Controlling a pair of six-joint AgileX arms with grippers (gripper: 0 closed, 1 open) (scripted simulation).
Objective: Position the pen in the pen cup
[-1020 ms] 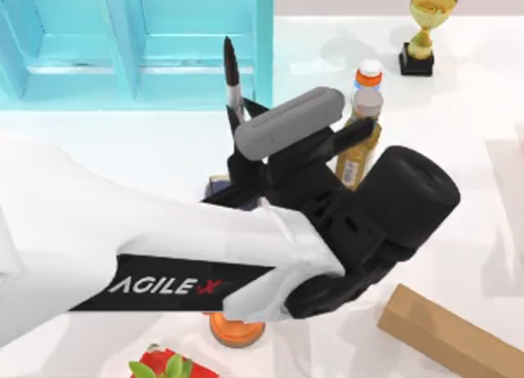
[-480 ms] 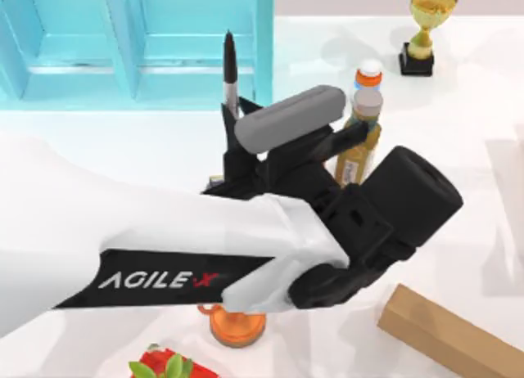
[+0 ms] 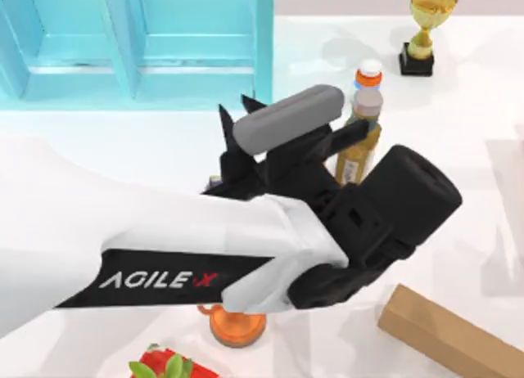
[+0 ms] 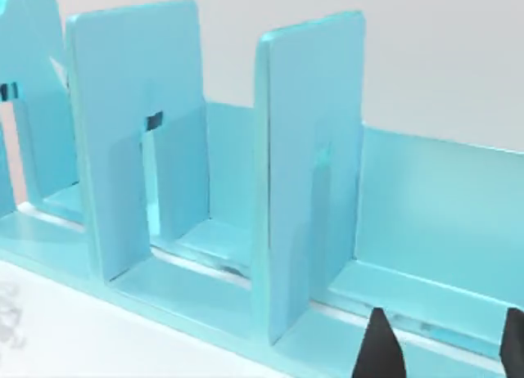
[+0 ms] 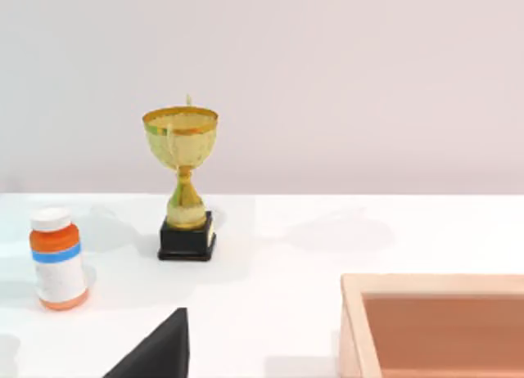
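My left gripper (image 3: pixel 236 110) hovers over the middle of the table, just in front of the blue rack, and is open. In the left wrist view its two black fingertips (image 4: pixel 377 349) stand wide apart with nothing between them. The pen is hidden. Beneath the left arm lies the pen cup, of which a sliver of tan rim (image 3: pixel 214 180) shows at the wrist's left side. A dark part of my right gripper (image 5: pixel 155 353) sits low in the right wrist view, left of centre.
A blue divided rack (image 3: pixel 139 42) spans the back left. A gold trophy (image 3: pixel 426 26) stands back right, a white-capped orange and white bottle (image 3: pixel 368 74) and an amber bottle (image 3: pixel 360 145) beside the arm. At the front are an orange object (image 3: pixel 236 327) and a cardboard box (image 3: pixel 446 333).
The pen stood upright between the left gripper's fingers half a second ago. It is gone from them now and the fingers have spread. The arm has barely moved.
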